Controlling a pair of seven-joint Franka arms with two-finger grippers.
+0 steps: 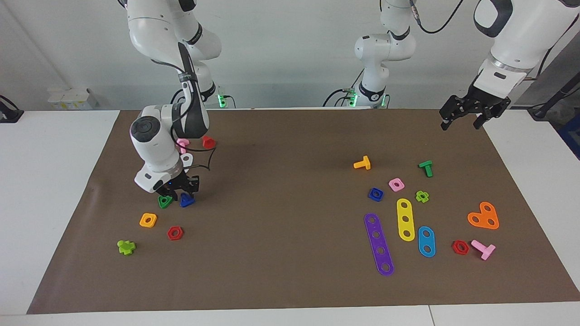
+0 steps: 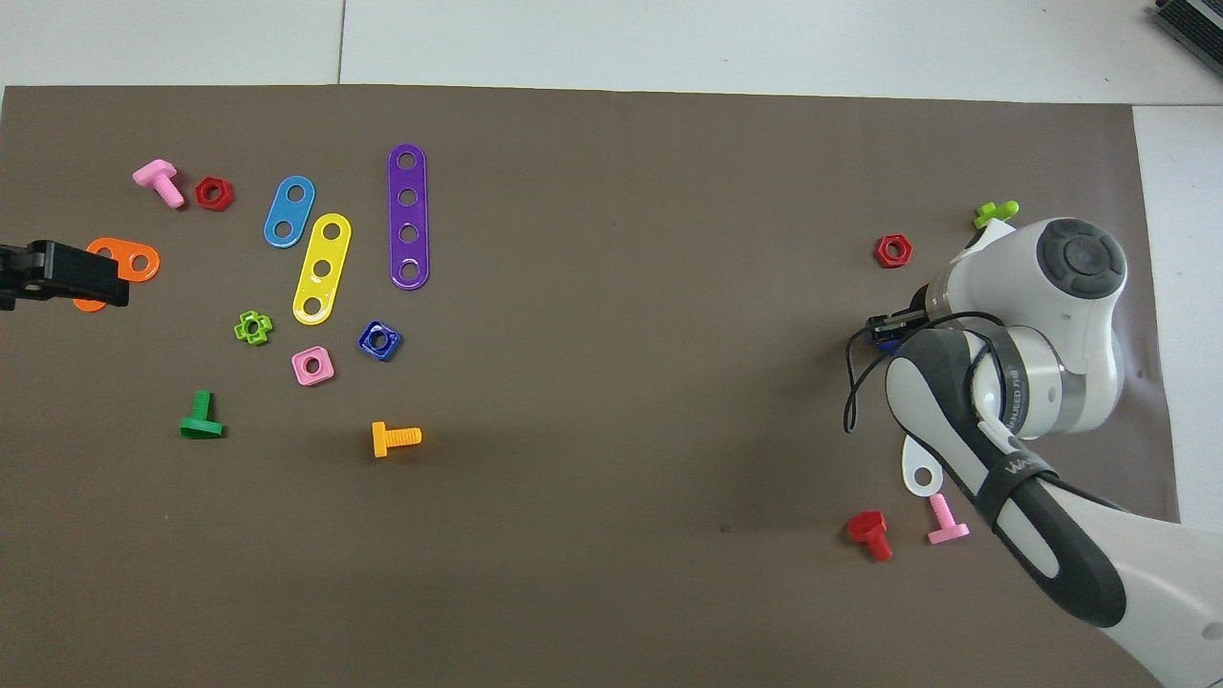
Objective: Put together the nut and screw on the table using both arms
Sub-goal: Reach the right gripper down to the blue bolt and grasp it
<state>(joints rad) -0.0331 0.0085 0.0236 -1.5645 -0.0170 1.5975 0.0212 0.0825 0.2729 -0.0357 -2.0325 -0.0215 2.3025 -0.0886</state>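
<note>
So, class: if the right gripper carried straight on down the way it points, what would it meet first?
Most likely the blue screw: the right gripper points down right above it, beside the green triangular nut. Whether it already touches the screw cannot be told.
</note>
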